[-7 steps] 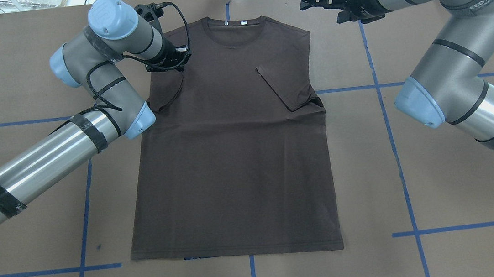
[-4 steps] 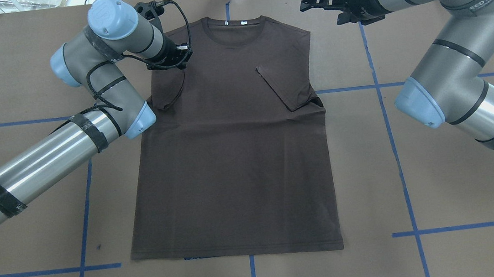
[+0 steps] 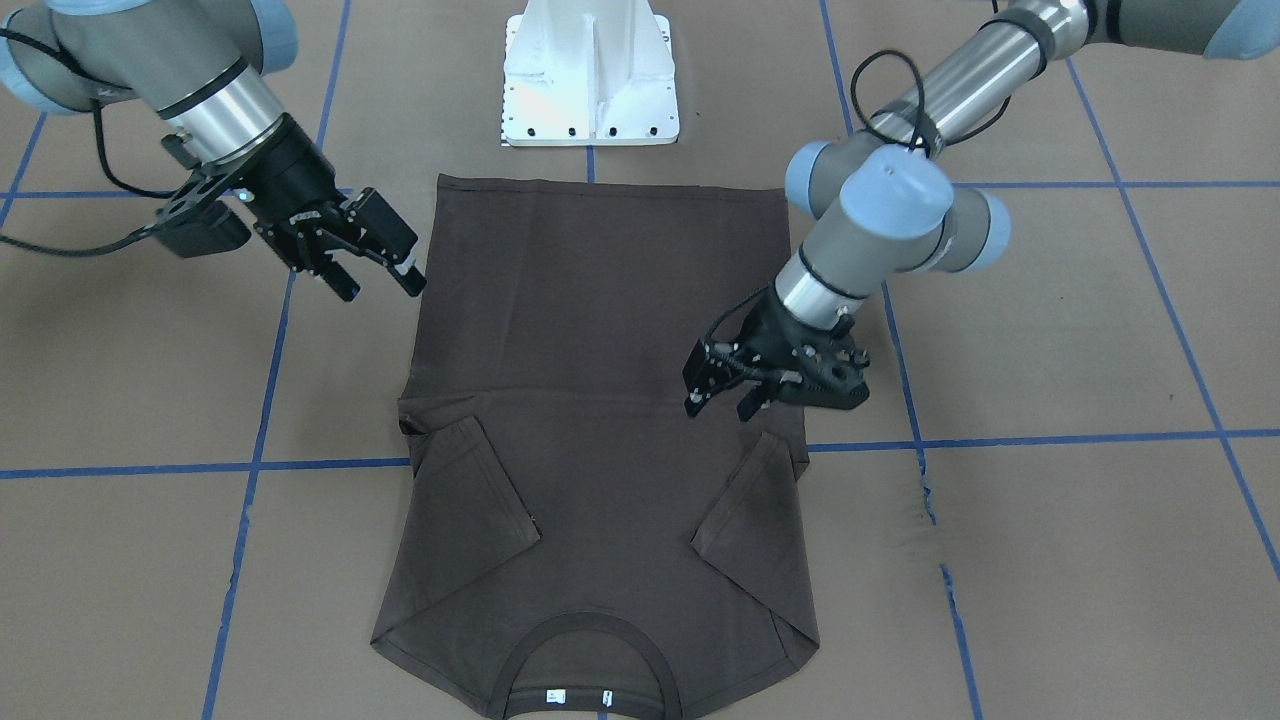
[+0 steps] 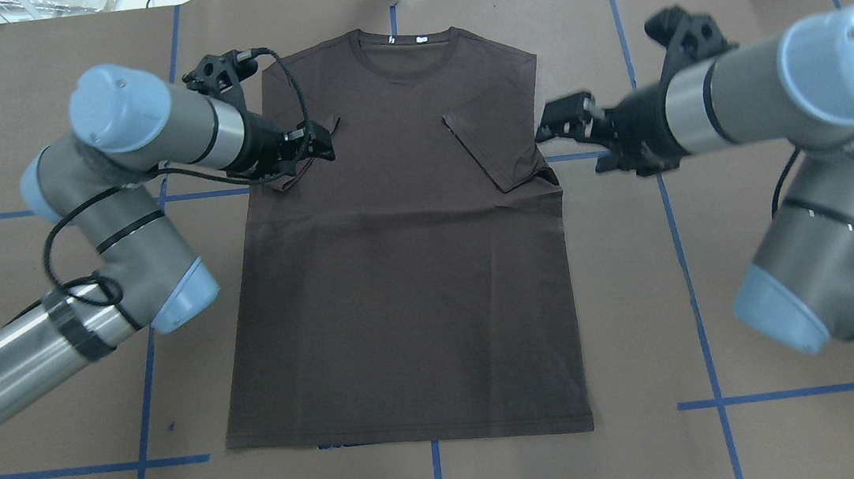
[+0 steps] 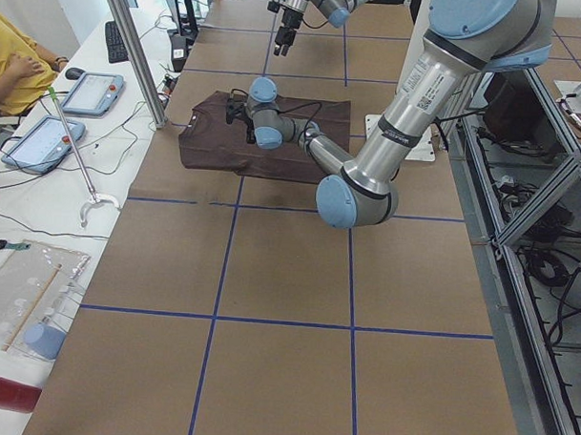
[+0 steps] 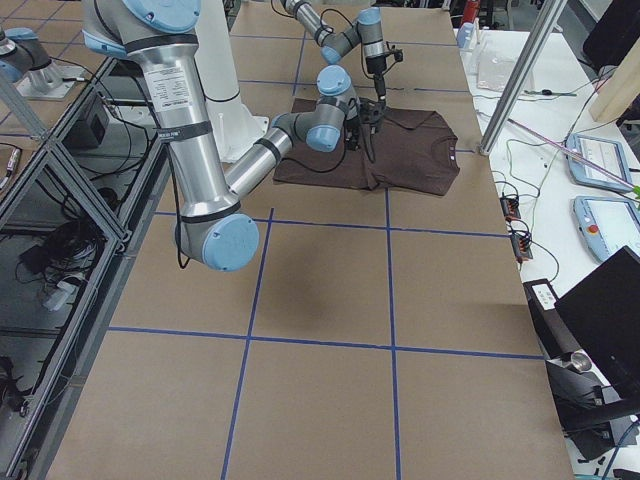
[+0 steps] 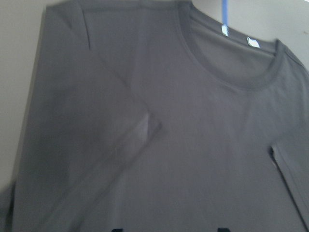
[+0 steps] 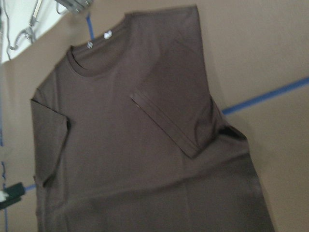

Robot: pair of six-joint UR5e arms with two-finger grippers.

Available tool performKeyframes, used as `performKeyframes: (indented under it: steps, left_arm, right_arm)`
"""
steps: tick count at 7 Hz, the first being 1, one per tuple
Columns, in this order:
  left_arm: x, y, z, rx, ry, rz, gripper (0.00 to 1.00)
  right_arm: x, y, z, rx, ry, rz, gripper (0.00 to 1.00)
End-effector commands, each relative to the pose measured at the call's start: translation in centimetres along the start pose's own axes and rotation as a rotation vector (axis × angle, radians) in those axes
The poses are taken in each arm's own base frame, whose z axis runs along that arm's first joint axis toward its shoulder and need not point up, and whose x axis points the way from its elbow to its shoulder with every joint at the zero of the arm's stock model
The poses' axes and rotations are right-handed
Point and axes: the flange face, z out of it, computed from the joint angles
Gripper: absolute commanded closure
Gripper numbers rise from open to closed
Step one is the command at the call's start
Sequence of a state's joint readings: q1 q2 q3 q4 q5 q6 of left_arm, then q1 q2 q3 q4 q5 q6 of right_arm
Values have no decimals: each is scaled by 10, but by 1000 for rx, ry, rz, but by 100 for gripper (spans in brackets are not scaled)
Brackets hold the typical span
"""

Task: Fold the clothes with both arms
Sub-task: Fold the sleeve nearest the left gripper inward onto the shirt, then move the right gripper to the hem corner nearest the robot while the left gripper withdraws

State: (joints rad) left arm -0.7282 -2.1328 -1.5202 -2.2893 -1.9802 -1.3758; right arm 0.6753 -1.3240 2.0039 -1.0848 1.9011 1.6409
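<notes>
The dark brown T-shirt [image 4: 399, 274] lies flat on the table, collar [image 4: 406, 43] at the far side and hem toward the robot. Both short sleeves are folded inward onto the chest. My left gripper [image 4: 318, 144] hovers open just above the folded left sleeve [image 3: 750, 500], nothing between its fingers. The left wrist view looks down on the collar [image 7: 231, 79] and sleeve fold. My right gripper [image 4: 554, 127] is open beside the shirt's right edge, level with the folded right sleeve [image 4: 493, 149], off the cloth. Its wrist view shows the whole upper shirt [image 8: 135, 145].
The white bolted pedestal base [image 3: 590, 90] stands just past the hem. Blue tape lines [image 4: 140, 381] grid the brown table. In the exterior left view a person [image 5: 14, 74] sits by a side bench with tablets [image 5: 94, 91]; an aluminium post [image 5: 134, 50] stands near the shirt.
Both grippers have moved toward the robot along the shirt's sides: the left from the shoulder to the sleeve, the right from the far corner to sleeve level. The left sleeve now lies flatter.
</notes>
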Motion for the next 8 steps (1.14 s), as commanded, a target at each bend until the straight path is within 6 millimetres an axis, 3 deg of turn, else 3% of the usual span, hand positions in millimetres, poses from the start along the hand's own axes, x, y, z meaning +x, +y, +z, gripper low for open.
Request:
performKeyframes:
  steps: [1, 2, 4, 6, 8]
  left_arm:
    - [-7, 27, -33, -61, 30, -30, 28]
    - [-16, 30, -30, -83, 18, -36, 28]
    - [-20, 29, -27, -84, 8, -39, 29]
    - [-25, 27, -23, -76, -4, -41, 27]
    - [-24, 28, -25, -79, 0, -42, 27]
  right_arm:
    - [42, 123, 40, 27, 201, 35, 0]
    - [44, 178, 48, 99, 243, 71, 0]
    - [77, 250, 69, 142, 365, 157, 6]
    - [91, 288, 73, 190, 405, 202, 11]
    - [102, 302, 88, 196, 430, 175, 16]
